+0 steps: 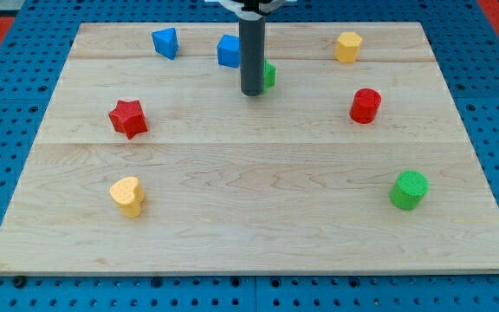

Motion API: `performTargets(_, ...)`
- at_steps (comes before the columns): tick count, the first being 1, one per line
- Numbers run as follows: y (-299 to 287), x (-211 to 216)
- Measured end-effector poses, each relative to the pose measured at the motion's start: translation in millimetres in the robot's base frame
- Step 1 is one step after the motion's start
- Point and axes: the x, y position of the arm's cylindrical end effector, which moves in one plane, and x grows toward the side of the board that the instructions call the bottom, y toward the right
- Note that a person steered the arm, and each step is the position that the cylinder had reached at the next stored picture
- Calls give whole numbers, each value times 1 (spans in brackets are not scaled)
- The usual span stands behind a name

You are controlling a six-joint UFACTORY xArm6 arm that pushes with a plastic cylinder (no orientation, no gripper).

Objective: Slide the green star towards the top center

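Note:
The green star (269, 74) lies near the view's top centre, mostly hidden behind my rod; only its right edge shows. My tip (251, 92) rests on the board just left of and below the star, touching or almost touching it. A blue block (228, 51) sits just up and left of the rod.
A blue block (165, 42) lies at the top left and a yellow block (347, 47) at the top right. A red cylinder (365, 106) is at the right, a red star (128, 119) at the left, a yellow heart (127, 196) at the bottom left and a green cylinder (408, 190) at the bottom right.

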Motion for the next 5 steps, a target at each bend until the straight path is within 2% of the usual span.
performTargets(3, 35, -43)
performTargets(4, 60, 7)
performTargets(5, 112, 100)
